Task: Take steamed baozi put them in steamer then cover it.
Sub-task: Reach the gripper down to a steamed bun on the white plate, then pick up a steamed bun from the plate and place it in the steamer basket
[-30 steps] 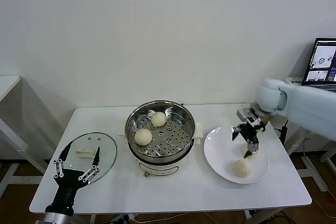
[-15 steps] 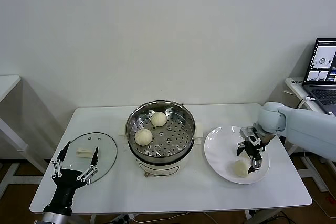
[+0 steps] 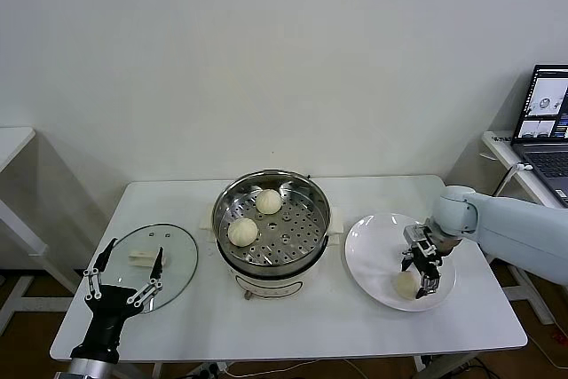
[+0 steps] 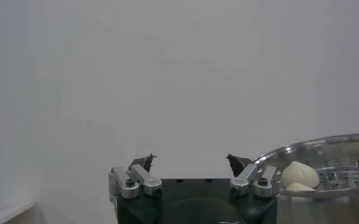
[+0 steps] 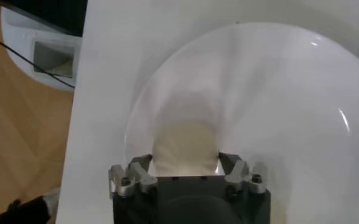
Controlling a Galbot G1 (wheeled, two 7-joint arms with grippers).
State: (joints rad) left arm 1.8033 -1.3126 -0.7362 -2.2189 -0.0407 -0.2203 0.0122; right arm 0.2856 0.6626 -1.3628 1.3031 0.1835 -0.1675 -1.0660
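The steamer (image 3: pixel 308 237) stands mid-table on its white pot base and holds two baozi (image 3: pixel 268 201) (image 3: pixel 241 231). It shows in the left wrist view (image 4: pixel 344 149) with a baozi (image 4: pixel 300 175) inside. My right gripper (image 3: pixel 422 274) is low over the white plate (image 3: pixel 373 250), open, with its fingers on either side of a baozi (image 5: pixel 185 149). In the head view a baozi (image 3: pixel 406 285) lies against the gripper. A fourth baozi is not visible. The cover (image 3: pixel 177 259) lies flat at the table's left. My left gripper (image 3: pixel 124 274) (image 4: pixel 191 161) is open and empty beside it.
A laptop (image 3: pixel 549 104) sits on a side desk at the far right. Another white table edge (image 3: pixel 13 144) shows at the far left. The table's front edge runs close below the plate and the cover.
My right gripper has come down and toward the table's front over the plate, and now straddles a baozi. My left gripper has stayed in place.
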